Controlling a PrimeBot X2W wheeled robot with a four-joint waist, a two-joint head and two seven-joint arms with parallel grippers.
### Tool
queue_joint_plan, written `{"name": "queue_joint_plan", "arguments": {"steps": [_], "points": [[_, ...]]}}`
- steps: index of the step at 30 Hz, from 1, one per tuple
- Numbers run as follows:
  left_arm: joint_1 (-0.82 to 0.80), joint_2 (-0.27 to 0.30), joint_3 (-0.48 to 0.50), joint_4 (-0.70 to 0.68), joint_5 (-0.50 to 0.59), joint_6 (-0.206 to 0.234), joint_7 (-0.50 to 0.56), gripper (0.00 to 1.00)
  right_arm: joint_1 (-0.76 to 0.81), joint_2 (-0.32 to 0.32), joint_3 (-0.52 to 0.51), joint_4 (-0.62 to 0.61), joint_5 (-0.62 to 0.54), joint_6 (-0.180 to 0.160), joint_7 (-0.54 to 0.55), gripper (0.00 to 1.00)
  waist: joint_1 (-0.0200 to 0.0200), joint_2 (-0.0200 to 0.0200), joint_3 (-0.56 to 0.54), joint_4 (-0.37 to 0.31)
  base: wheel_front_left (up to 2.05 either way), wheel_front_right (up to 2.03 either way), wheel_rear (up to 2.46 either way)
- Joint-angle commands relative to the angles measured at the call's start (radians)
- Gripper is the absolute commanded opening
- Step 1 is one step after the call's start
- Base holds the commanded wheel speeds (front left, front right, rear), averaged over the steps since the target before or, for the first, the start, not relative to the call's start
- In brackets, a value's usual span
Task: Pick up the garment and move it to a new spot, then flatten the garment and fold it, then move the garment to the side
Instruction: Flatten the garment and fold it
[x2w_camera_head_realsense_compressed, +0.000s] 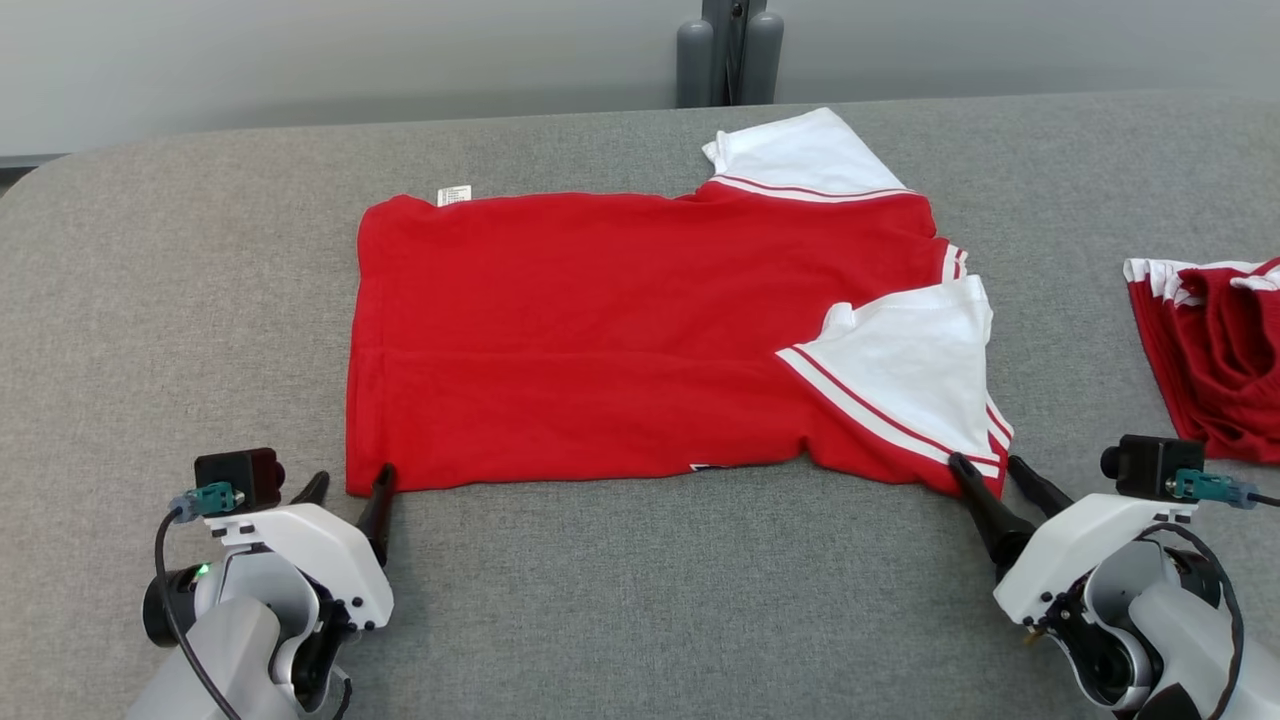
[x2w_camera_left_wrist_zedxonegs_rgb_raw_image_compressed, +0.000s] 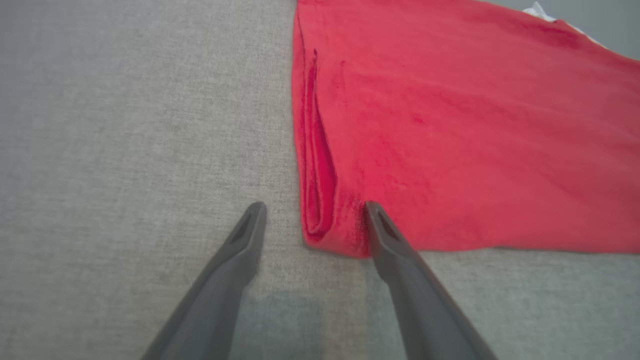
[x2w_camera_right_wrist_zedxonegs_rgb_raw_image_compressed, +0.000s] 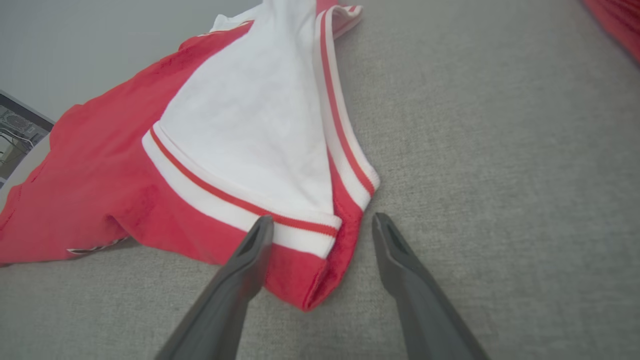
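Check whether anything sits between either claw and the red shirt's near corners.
Nothing visible does. The open left claw straddles the near left corner of the red shirt, and the open right claw brackets its near right corner. A second red garment lies apart, far right.

Red T-shirt (x2w_camera_head_realsense_compressed: 600, 330); its white sleeve (x2w_camera_head_realsense_compressed: 905, 365), just ahead of the right gripper (x2w_camera_head_realsense_compressed: 985, 460), has a white cuff with one thin red stripe. Tabletop (x2w_camera_head_realsense_compressed: 200, 250): mottled grey weave. Left gripper (x2w_camera_head_realsense_compressed: 352, 472) and right gripper: dark grey fingers, white housings. Second garment (x2w_camera_head_realsense_compressed: 1215, 350), off the right gripper's outer side, is red with white trim.
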Motion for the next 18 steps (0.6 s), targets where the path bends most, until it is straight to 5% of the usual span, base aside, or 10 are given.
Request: {"name": "queue_joint_plan", "arguments": {"steps": [1,6,7,8,9,10,11,12,18], "points": [[-0.009,-0.003,-0.006,0.005,-0.002,-0.009,0.008,1.00,-0.009,-0.008,0.006,0.004,0.005,0.000,0.006,1.00,0.0000,0.0000,0.001,-0.001,0.00,0.00,0.00],[-0.010,-0.007,-0.017,0.001,-0.007,-0.017,0.025,1.00,-0.016,-0.014,0.038,-0.012,0.021,0.000,-0.018,1.00,0.0000,0.0000,0.003,-0.005,0.00,0.00,0.00],[-0.010,-0.006,-0.018,0.001,-0.008,-0.016,0.024,0.71,-0.018,-0.015,0.044,-0.013,0.025,0.000,-0.023,1.00,0.0000,0.0000,0.004,-0.006,0.00,0.00,0.00],[-0.009,-0.006,-0.019,0.000,-0.008,-0.015,0.025,0.43,-0.018,-0.015,0.050,-0.015,0.028,0.000,-0.025,0.85,0.0000,0.0000,0.003,-0.006,0.00,0.00,0.00],[-0.009,-0.006,-0.020,0.000,-0.008,-0.014,0.026,0.20,-0.019,-0.015,0.056,-0.016,0.031,0.000,-0.029,0.48,0.0000,0.0000,0.003,-0.006,0.00,0.00,0.00],[-0.009,-0.005,-0.020,-0.001,-0.009,-0.013,0.027,0.00,-0.019,-0.017,0.063,-0.017,0.036,0.000,-0.032,0.35,0.0000,0.0000,0.002,-0.007,0.00,0.00,0.00],[-0.008,-0.004,-0.020,-0.002,-0.009,-0.012,0.028,0.00,-0.020,-0.019,0.069,-0.019,0.038,0.000,-0.038,0.05,0.0000,0.0000,0.002,-0.007,0.00,0.00,0.00],[-0.007,-0.002,-0.020,-0.003,-0.010,-0.012,0.028,0.00,-0.023,-0.020,0.075,-0.020,0.044,0.000,-0.042,0.00,0.0000,0.0000,0.002,-0.007,0.00,0.00,0.00],[-0.013,0.009,-0.018,-0.010,-0.013,-0.017,0.021,0.00,-0.039,-0.027,0.098,-0.020,0.070,0.000,-0.070,0.00,0.0000,0.0000,0.000,-0.005,0.00,0.00,0.00]]}}
